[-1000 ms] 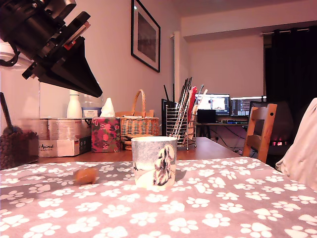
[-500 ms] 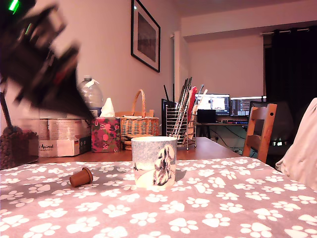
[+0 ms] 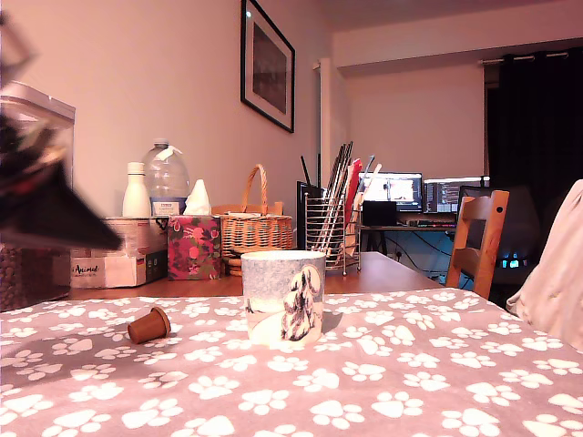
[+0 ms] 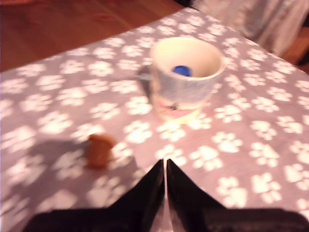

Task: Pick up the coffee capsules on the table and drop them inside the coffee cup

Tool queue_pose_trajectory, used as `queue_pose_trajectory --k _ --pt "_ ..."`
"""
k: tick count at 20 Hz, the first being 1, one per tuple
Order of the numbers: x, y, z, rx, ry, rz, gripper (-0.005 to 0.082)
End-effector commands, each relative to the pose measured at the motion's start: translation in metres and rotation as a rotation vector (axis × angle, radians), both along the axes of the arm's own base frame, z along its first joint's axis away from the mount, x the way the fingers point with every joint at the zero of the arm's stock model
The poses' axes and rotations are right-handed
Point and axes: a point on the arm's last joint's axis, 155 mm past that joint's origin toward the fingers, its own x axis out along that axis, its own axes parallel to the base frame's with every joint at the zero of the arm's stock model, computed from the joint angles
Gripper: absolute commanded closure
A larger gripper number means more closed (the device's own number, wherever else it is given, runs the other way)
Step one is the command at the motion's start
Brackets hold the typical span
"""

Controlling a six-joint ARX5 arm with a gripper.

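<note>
Overhead, the gripper [image 4: 165, 166] hangs above the pawprint cloth [image 4: 251, 159], fingers pressed together on nothing. Around its ten o'clock the brown-orange capsule [image 4: 99, 149] lies tipped on the cloth. At twelve o'clock stands the coffee cup [image 4: 185, 77], blue capsule [image 4: 181, 70] inside.

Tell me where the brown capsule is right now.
The brown capsule lies on its side on the paw-print tablecloth, to the exterior view's left of the coffee cup and apart from it. It is not in the gripper.
</note>
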Motion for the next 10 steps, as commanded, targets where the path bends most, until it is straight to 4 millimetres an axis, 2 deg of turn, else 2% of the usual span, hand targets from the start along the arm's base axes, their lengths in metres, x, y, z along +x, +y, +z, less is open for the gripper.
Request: queue_pose_trajectory --k 1,7,8,9,10 --pt "-0.0032 0.0054 0.0013 0.005 -0.035 0.004 0.0793" --pt "-0.0034 0.0074 0.0031 0.026 -0.065 -0.005 0.079" --pt "-0.0035 0.0076 0.002 0.029 -0.063 -0.006 0.075" --pt "-0.0035 0.0077 0.0001 0.032 -0.057 -0.006 0.0649" --pt "-0.0036 0.0076 -0.002 0.034 -0.051 -0.006 0.0504"
